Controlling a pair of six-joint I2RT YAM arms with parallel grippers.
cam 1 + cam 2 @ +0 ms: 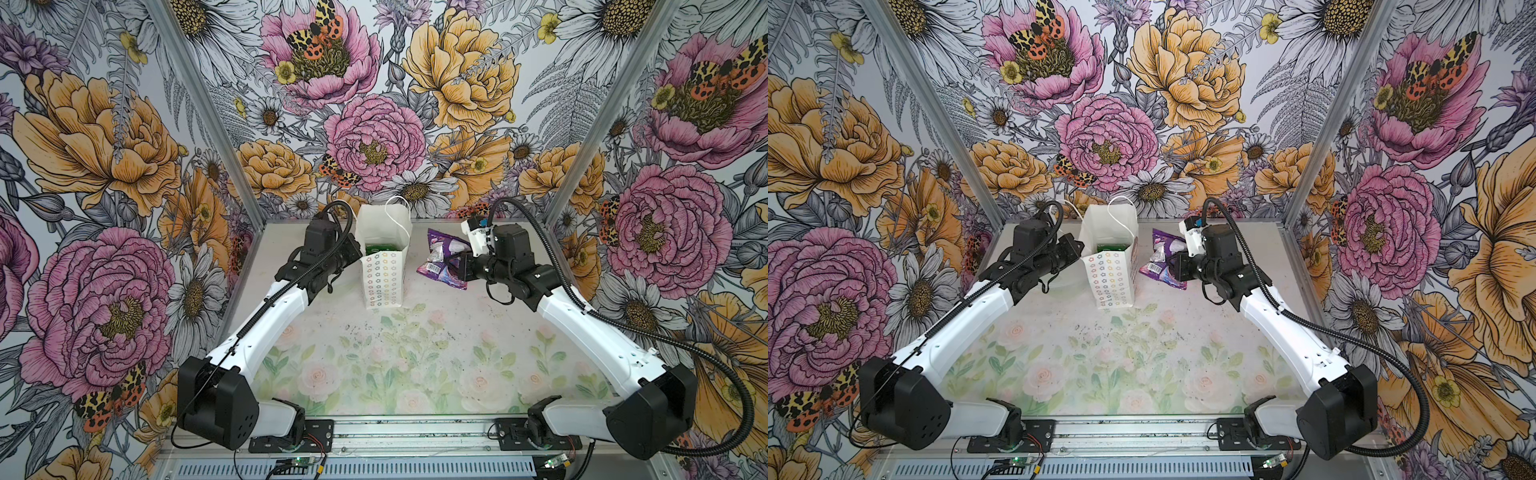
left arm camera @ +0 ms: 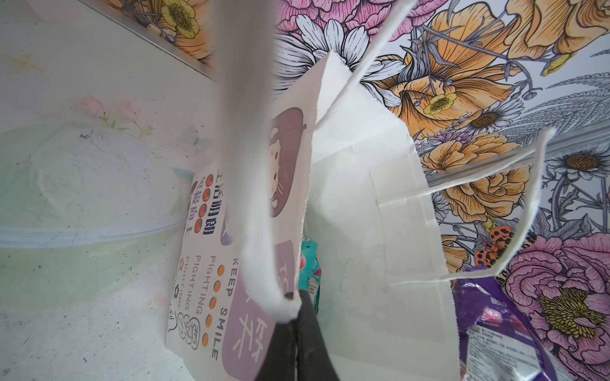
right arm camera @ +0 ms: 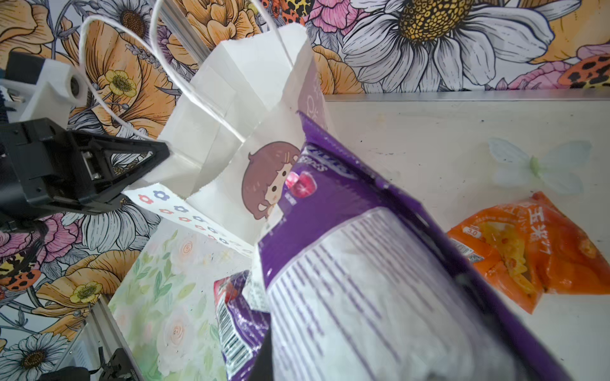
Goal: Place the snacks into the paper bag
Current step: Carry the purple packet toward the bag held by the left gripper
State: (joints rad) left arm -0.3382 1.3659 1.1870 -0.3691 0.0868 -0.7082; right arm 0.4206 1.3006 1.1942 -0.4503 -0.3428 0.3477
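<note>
The white paper bag (image 1: 384,278) (image 1: 1111,282) stands upright at the back middle, its mouth open. My left gripper (image 1: 356,250) (image 1: 1080,249) (image 2: 296,313) is shut on the bag's left rim, where a string handle (image 2: 254,198) meets it. Inside the bag lie a green packet (image 1: 380,248) (image 1: 1111,248) and a teal packet (image 2: 310,267). My right gripper (image 1: 462,266) (image 1: 1177,266) (image 3: 274,349) is shut on a purple packet (image 1: 440,257) (image 1: 1162,262) (image 3: 363,264), held in the air just right of the bag's mouth. An orange packet (image 3: 528,250) lies on the table; the right arm hides it in both top views.
The table (image 1: 395,353) is bare left of the bag, under my left arm. The floral back wall (image 1: 374,145) rises close behind the bag. Side walls close in both arms.
</note>
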